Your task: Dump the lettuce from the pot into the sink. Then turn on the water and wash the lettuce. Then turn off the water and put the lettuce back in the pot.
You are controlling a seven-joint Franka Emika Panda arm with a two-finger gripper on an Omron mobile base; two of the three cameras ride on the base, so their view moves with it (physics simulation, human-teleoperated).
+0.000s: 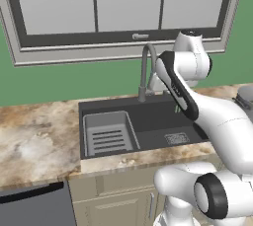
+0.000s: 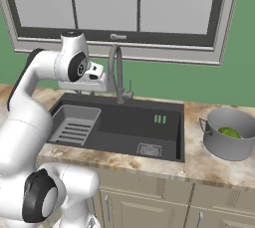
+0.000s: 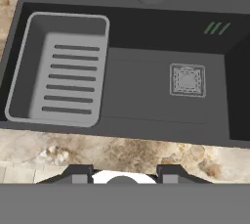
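Claw, left base view: hidden behind the arm's own forearm; the wrist sits high over the sink (image 1: 148,121), near the faucet (image 1: 147,69). Nothing seen held.
Rack, left base view: light-grey slotted rack (image 1: 109,133) fills the sink's left end, leaving the right half with the drain grate (image 1: 177,138) free for the dump.
Pot, left base view: a sliver of grey shows at the far right edge of the desk (image 1: 34,136), likely the pot (image 1: 245,95); too cropped to be sure.

Claw, right base view: claw (image 2: 85,92) hangs below the white hand above the sink's back-left corner, beside the faucet; the finger gap is too small to read from here. It carries nothing.
Pot, right base view: stands upright on the desk just right of the sink's right edge, dark handle towards the basin.
Lettuce, right base view: lettuce (image 2: 229,132) lies inside the pot, not yet dumped.
Judgement: first step not begun; the arm is well apart from the pot and must cross the basin to reach it.

Claw, hand view: claw (image 3: 124,175) shows two dark tips standing apart with empty space between, so partly open and holding nothing.
Aim, hand view: camera looks straight down into the basin, grate right of centre, rack left, marbled front edge of the desk nearest the tips.
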